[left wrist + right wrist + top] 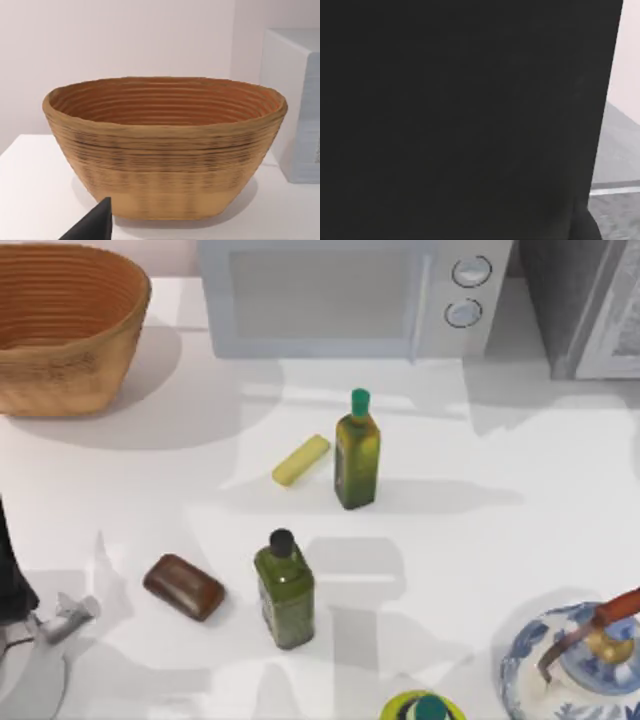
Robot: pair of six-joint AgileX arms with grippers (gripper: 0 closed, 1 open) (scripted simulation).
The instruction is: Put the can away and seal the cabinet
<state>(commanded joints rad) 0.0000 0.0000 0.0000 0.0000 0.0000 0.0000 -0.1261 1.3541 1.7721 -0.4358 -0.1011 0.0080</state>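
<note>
The grey cabinet (585,300) stands back right on the table (480,540); whether the left tool (92,226) is clenched cannot be told.

- White worktop (520,540), brightly lit, with soft grey shadows across it.
- Pale pinkish wall (125,40) behind the worktop.
- Grey microwave (350,295) along the far edge.
- Grey cabinet (585,305) at the far right corner.

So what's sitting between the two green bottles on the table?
Nothing: in the top view, bare white table separates the green-capped bottle from the black-capped bottle.
</note>
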